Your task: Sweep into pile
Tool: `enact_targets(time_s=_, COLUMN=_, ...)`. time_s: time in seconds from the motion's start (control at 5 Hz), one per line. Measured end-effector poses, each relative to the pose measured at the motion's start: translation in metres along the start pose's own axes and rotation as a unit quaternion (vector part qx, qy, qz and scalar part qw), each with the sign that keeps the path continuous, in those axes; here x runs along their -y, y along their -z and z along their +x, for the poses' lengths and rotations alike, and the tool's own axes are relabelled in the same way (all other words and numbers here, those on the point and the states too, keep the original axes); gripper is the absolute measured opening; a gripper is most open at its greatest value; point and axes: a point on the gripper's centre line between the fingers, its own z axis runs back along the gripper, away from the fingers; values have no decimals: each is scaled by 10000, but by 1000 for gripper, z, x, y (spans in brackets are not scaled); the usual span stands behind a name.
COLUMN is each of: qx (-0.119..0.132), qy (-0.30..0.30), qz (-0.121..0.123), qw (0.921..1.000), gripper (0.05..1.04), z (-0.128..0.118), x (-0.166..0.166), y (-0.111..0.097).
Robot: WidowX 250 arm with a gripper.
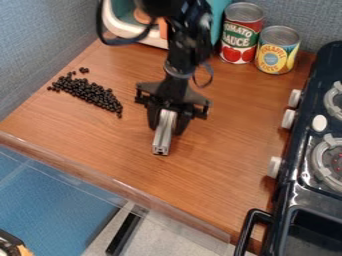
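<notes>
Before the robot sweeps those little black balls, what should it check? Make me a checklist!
1. Gripper has the silver bar between its jaws: ok.
2. Bar next to the black balls: not ok, they're apart.
3. Balls all in one pile: not ok, a few lie just off it.
4. Bar touching the table: cannot tell.
5. Red can and yellow can upright: ok.

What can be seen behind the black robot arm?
Behind the arm is a teal and white object; teal shows on both sides of the arm. Whatever the arm covers in between cannot be seen.
</notes>
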Motion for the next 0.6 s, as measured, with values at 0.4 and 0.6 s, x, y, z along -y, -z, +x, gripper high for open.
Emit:
enact_targets(time_s=0.4, qx=-14, qy=-86, qz=-189, qw=9998, gripper=1011, z=-1, x=-8, y=-17)
enact_targets(time_s=0.6, qx=99, qy=-312, qz=-460, qw=9984, gripper=1005, z=-3, x=-28, y=-50)
